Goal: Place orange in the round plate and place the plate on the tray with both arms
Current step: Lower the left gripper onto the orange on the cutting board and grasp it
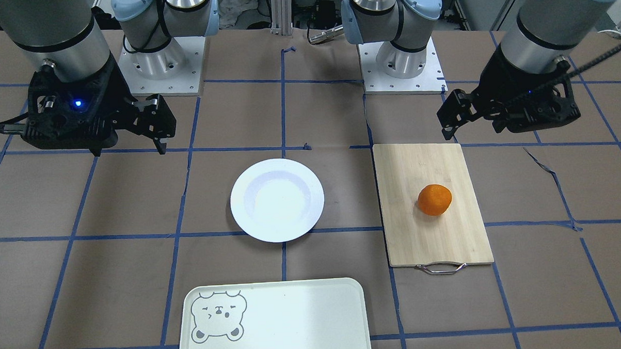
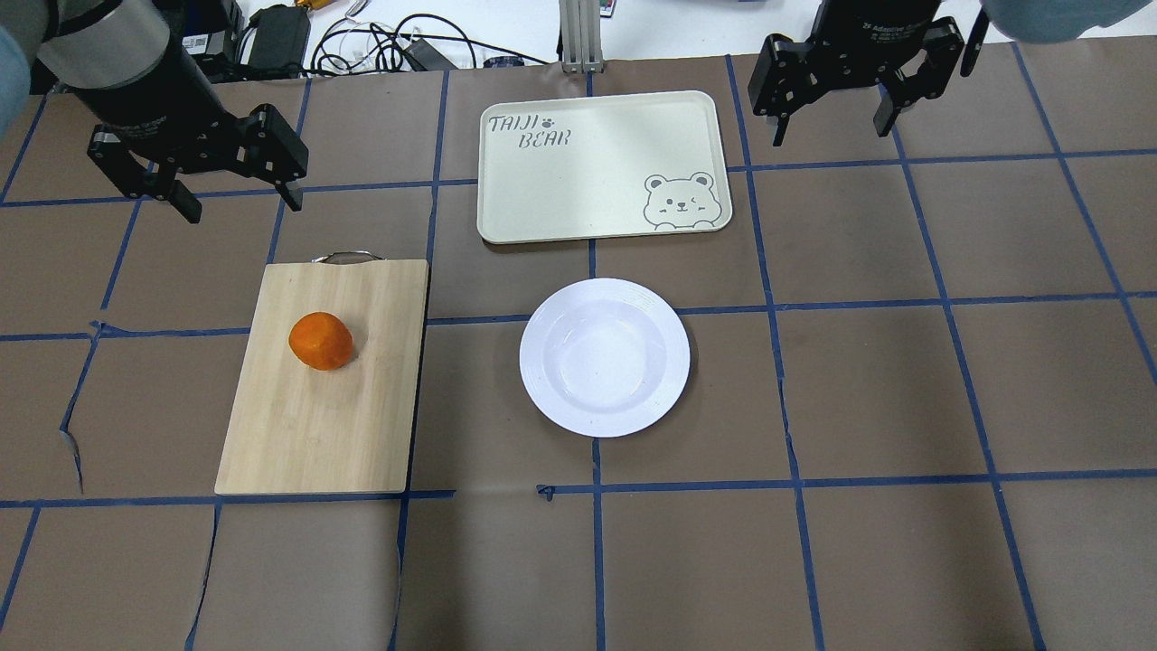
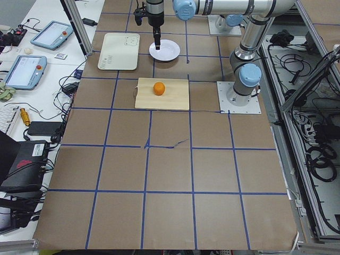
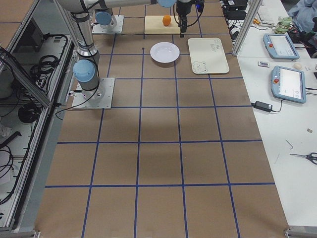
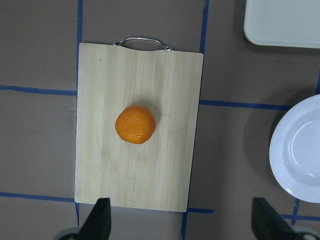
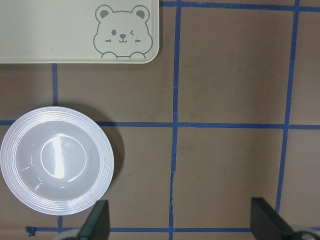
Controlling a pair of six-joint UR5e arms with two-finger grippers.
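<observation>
**Task untouched, both grippers empty**

The small, round, dimpled orange (image 2: 321, 341) sits on a light wooden cutting board (image 2: 316, 425). It is well apart from the glossy white round plate (image 2: 604, 357), which lies bare near the pale mint rectangular tray (image 2: 597, 172). Every step is left to do. The black two-finger left gripper (image 2: 242, 203) and right gripper (image 2: 830, 131) hang with jaws spread, holding nothing. No obstacle seems to lie between orange and plate.

The left arm (image 1: 548, 26) and right arm (image 1: 57, 33) are grey metal tubes with light blue joint caps (image 1: 420, 3). The left end effector (image 2: 242, 201) and right end effector (image 2: 830, 131) are black; the right shows a blue light (image 1: 78, 104).
</observation>
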